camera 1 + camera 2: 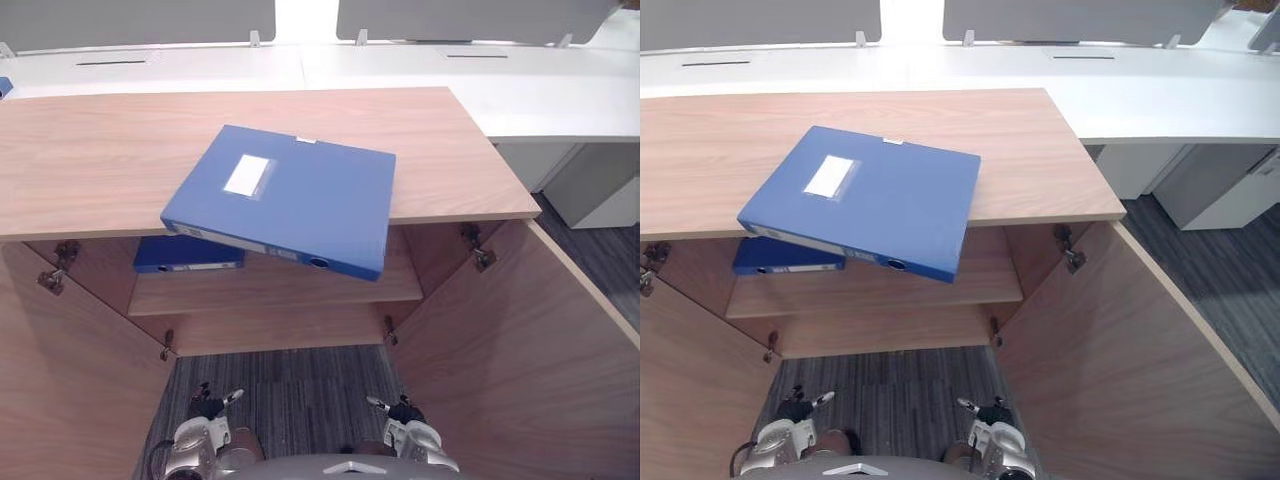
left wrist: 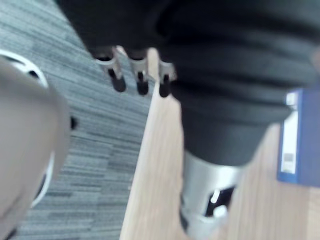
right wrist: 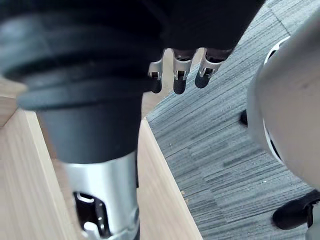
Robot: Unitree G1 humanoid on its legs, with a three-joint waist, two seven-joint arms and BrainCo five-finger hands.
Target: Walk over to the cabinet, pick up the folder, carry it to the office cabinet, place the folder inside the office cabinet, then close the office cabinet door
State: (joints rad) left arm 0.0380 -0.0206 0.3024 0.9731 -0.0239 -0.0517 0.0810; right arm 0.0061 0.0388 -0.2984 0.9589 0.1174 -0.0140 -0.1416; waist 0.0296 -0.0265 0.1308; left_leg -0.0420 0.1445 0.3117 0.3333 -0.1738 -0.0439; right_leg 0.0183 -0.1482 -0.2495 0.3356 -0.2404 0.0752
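Left hand point(image 1: 192, 438), right hand point(image 1: 415, 435) slack, empty; we'd reach twelve o'clock and clamp the blue folder point(image 1: 285, 195) (overhanging the cabinet top point(image 1: 90, 160)).

Surface point(image 1: 100, 160): wide top of light wood grain, its front edge toward the camera.
On surface: one blue folder point(image 1: 290, 195), lying flat and turned at an angle, white label facing up. Its near corner and spine hang out past the front edge.
Shelf point(image 1: 300, 285): same wood, below the surface and set back from it.
On shelf: second folder point(image 1: 185, 255), blue, lying flat at the left end with its spine outward, partly hidden under the surface's edge.
Floor point(image 1: 290, 385): grey striped carpet, in front of and below the shelf.
Behind surface: white desk point(image 1: 400, 70), just beyond the far edge.
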